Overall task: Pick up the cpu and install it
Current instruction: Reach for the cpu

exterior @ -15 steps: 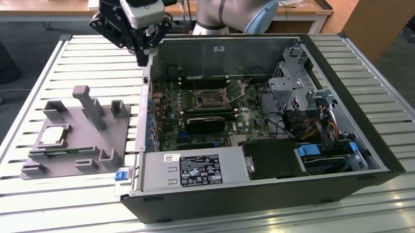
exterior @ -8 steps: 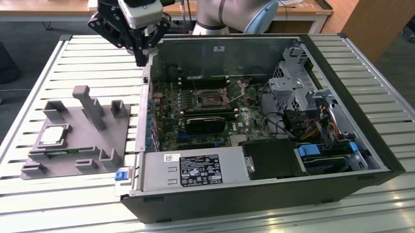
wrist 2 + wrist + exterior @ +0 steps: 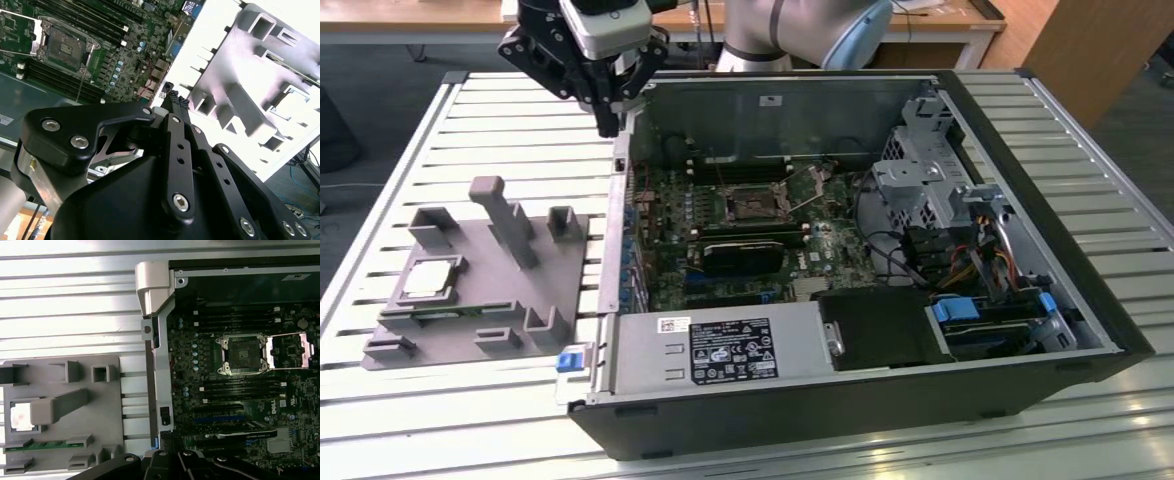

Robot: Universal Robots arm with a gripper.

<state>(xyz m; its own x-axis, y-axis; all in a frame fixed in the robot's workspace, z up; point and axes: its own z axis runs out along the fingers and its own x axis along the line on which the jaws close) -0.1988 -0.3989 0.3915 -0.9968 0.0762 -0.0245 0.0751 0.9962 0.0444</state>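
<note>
The cpu (image 3: 432, 279), a small square chip with a pale metal top, lies in a pocket of the grey tray (image 3: 470, 252) on the exterior view's left; in the first wrist view the cpu (image 3: 21, 417) sits beside a tall peg. My gripper (image 3: 607, 128) hangs above the case's back left corner, well away from the chip, fingers together and holding nothing. In the second wrist view my gripper (image 3: 175, 99) points down between tray and case. The open black socket (image 3: 754, 205) sits mid-motherboard, its metal frame flipped aside (image 3: 291, 351).
The open computer case (image 3: 1067, 300) lies on a slatted white table (image 3: 427, 130). Its tall side wall (image 3: 616, 240) stands between tray and motherboard. A green memory stick (image 3: 40, 445) rests in the tray. Upright pegs (image 3: 507, 220) rise from the tray.
</note>
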